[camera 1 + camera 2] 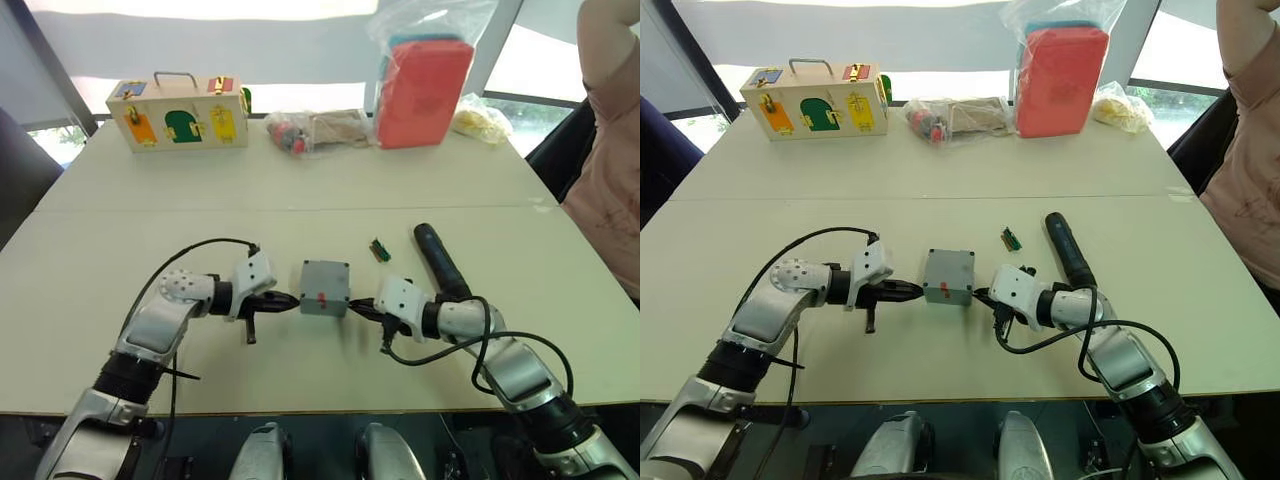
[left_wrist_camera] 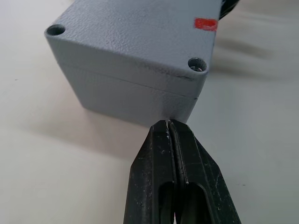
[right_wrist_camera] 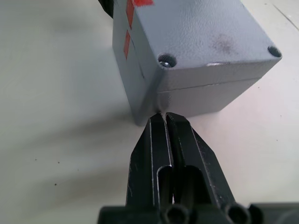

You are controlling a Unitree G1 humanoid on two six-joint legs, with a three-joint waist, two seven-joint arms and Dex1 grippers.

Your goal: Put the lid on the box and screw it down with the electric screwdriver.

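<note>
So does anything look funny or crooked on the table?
Nothing stands out. The lid sits flush on the box, its seam even. Both grippers, left and right, are shut at its sides. The electric screwdriver lies flat nearby.

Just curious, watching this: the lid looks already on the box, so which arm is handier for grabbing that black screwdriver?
The right. The electric screwdriver lies beside the right gripper, on that arm's side of the box. The left gripper, shut, is across the box.
</note>
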